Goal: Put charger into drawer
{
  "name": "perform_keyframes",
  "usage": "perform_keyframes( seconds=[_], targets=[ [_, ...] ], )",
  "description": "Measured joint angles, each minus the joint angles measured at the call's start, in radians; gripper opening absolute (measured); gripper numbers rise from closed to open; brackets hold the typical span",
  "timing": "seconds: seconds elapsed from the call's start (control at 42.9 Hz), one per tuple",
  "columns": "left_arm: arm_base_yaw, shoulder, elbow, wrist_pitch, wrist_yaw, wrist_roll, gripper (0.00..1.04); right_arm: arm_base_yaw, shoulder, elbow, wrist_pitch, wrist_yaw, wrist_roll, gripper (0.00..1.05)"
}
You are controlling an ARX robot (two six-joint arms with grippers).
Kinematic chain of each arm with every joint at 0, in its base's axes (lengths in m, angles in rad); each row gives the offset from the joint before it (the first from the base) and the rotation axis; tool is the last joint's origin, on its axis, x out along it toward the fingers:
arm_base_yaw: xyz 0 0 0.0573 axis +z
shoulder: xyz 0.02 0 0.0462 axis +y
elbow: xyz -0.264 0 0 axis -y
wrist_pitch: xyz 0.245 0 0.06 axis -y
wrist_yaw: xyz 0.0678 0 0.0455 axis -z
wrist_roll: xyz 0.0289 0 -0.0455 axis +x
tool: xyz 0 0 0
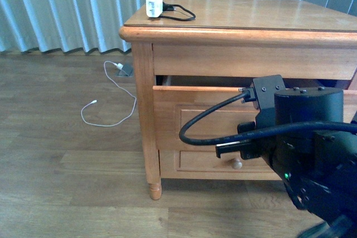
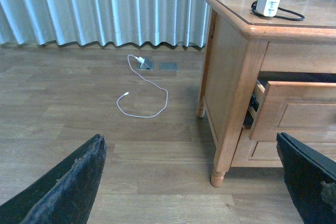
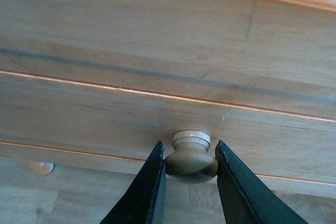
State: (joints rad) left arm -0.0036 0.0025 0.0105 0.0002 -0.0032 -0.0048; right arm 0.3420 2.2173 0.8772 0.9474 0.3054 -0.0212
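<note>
The charger sits on the nightstand, close to its front left corner, the white body upright and its black cable looped on the wood beside it; the left wrist view shows it in the same place, well apart from both claws. Below the top, the drawer stands partly pulled out, its front clear of the frame with a dark gap behind the upper edge, and the side view from the left wrist shows the front jutting past the nightstand's leg. The right claw is clenched on the drawer's round knob, one dark finger pressed to each side of it, against the recessed panel. In the front view the right arm covers much of the drawer front, and only the lower drawer with its own knob shows beneath. The left claw hangs released, its fingers spread wide above the floor, touching nothing. A thin white cable lies curled on the floor near the curtain.
</note>
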Motion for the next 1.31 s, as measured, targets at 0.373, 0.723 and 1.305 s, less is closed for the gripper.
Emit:
perform_keyframes(
  seconds=[0.373,0.723,1.305],
  targets=[
    [0.000,0.000,0.000,0.000,0.000,0.000,0.99,0.057,-0.360,-0.401,-0.145,0.000,0.088,0.23],
    [0.000,0.000,0.000,0.000,0.000,0.000,0.99,0.100,-0.700,-0.603,-0.308,0.060,0.141,0.67],
    [0.000,0.000,0.000,0.000,0.000,0.000,0.99,-0.358,-1.730,-0.591,-0.907,-0.290,0.105,0.96]
  ],
)
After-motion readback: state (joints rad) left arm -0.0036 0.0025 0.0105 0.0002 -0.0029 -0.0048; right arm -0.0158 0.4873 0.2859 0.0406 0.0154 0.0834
